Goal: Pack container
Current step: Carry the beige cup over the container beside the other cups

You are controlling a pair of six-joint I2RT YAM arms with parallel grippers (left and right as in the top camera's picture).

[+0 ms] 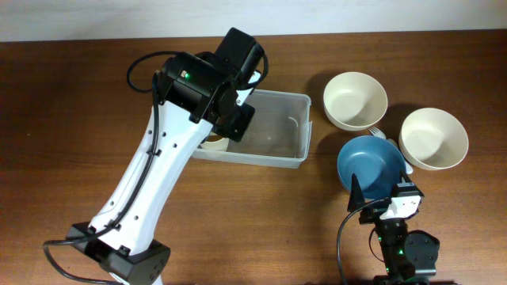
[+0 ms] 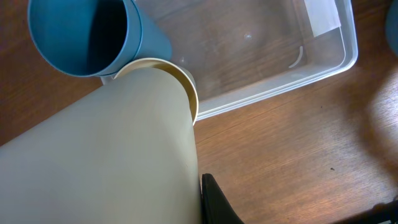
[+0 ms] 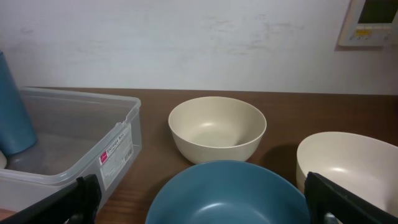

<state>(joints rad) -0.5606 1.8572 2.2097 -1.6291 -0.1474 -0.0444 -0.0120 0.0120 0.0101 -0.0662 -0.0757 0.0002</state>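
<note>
Brown wood table, white wall behind, wall panel upper right. Container sits top centre of the overhead frame. Your left gripper clamps a cream cup at its left end. Your right gripper is spread wide at the blue bowl.

My left arm is a long white link dotted with small dark screws, with black housings at both ends, a green LED and a looping black cable. The right arm is stubby and black, with a white block on top.
</note>
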